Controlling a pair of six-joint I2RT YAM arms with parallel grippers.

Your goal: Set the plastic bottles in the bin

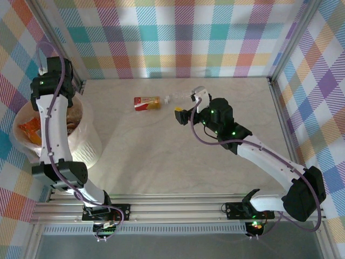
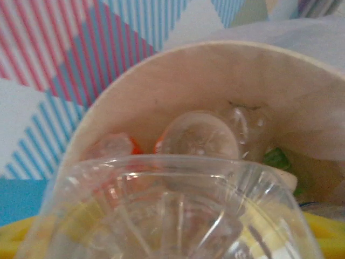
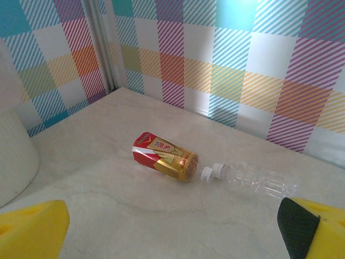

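My left gripper (image 2: 172,245) hangs over the bin (image 2: 215,75). A clear plastic bottle (image 2: 178,205) sits bottom-up between its yellow fingers (image 2: 16,243); I cannot tell whether they still grip it. Several bottles (image 2: 197,135) lie inside the bin below. On the table lie a bottle with a red and gold label (image 1: 146,102) (image 3: 164,156) and a clear bottle with a white cap (image 1: 175,98) (image 3: 259,181), end to end. My right gripper (image 1: 188,102) (image 3: 172,237) stands open well above and back from them, holding nothing.
The bin (image 1: 86,143) stands at the table's left edge, its white wall (image 3: 13,156) at the left of the right wrist view. Checked walls close the table at the back and sides. Bare tabletop (image 1: 161,156) stretches between the arms.
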